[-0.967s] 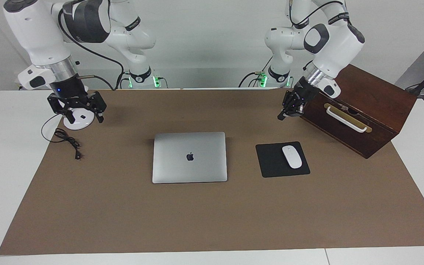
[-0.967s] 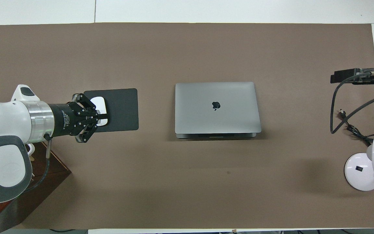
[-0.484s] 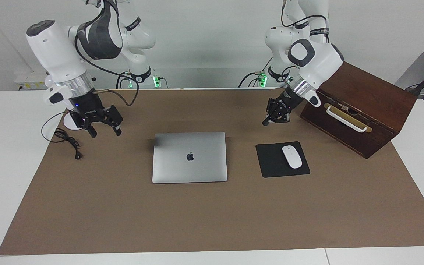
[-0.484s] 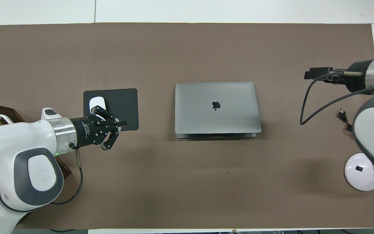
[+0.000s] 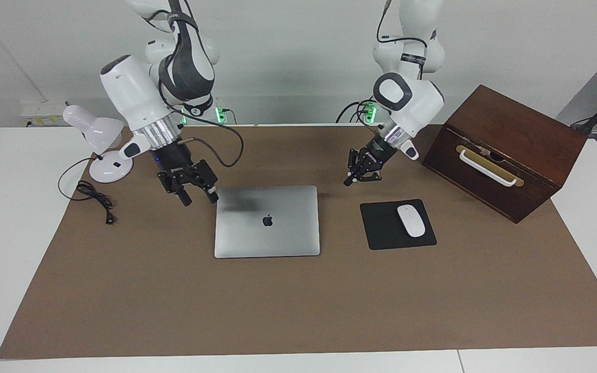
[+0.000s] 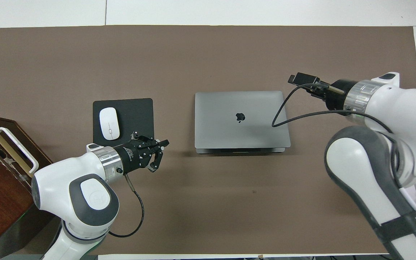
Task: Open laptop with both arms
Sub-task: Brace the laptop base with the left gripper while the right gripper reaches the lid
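Note:
The silver-grey laptop [image 5: 267, 221] lies shut and flat in the middle of the brown mat, apple logo up; it also shows in the overhead view [image 6: 240, 119]. My right gripper [image 5: 200, 198] is open and hangs well above the table beside the laptop's corner toward the right arm's end, not touching it; in the overhead view [image 6: 300, 78] it is seen edge-on. My left gripper [image 5: 361, 178] is open, tilted down over bare mat between the laptop and the mouse pad, and shows in the overhead view [image 6: 161, 154] too.
A black mouse pad [image 5: 381, 228] with a white mouse [image 5: 411, 220] lies beside the laptop toward the left arm's end. A brown wooden box [image 5: 506, 150] stands past it. A white desk lamp [image 5: 102, 140] and a black cable [image 5: 94, 199] sit at the right arm's end.
Both arms have swung inward toward the laptop. The right gripper moved from the right arm's end of the mat to the laptop's corner. The left gripper moved from over the mouse pad toward the laptop.

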Controlling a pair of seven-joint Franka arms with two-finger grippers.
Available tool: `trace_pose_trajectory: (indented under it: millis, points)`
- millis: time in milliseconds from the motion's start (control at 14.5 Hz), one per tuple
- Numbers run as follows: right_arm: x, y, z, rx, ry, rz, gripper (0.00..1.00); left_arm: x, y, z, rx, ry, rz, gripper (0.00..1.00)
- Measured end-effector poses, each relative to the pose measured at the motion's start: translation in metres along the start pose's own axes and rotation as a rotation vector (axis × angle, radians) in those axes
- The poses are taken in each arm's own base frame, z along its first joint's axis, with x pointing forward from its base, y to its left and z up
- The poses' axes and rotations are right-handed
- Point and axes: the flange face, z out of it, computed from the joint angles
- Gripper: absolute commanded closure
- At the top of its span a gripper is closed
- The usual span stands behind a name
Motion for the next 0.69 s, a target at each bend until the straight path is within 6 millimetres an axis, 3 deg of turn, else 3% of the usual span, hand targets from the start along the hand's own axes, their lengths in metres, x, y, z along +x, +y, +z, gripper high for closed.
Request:
trace_pose_trajectory:
  millis: [484, 691]
  points:
    - [-0.082, -0.036, 0.035, 0.173, 0.048, 0.278, 0.0, 0.037, -0.019, 0.036, -0.035, -0.114, 0.016, 1.0]
    - [-0.105, -0.034, 0.044, 0.195, 0.031, 0.398, 0.0, 0.042, -0.027, 0.052, -0.039, -0.131, -0.005, 1.0]
